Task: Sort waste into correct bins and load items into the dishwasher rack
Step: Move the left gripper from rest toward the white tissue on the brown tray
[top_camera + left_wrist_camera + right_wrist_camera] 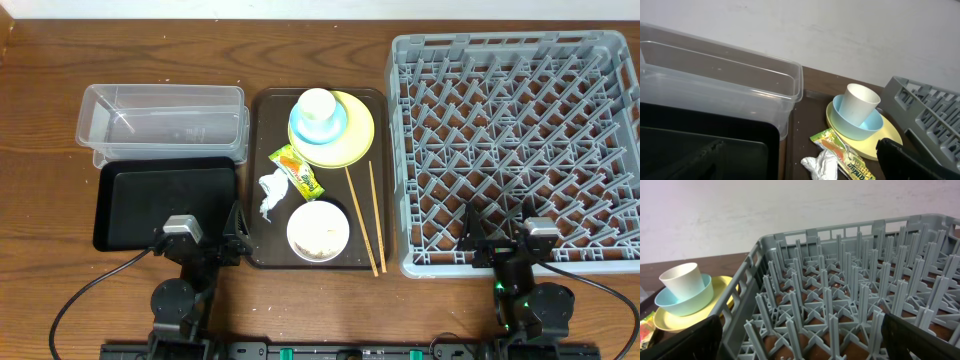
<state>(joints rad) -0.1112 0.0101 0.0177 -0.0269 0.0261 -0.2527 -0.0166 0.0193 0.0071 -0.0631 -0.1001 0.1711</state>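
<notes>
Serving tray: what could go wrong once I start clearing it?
The cup sits in the blue dish on the yellow plate; grabbing a lower piece first could topple the stack.
The white bowl seems to hold crumbs; racking it unemptied would spill them.
The chopsticks lie flat and thin, likely hard to pinch.

Overhead looks down; both low wrist views share the cup [861, 103].
</notes>
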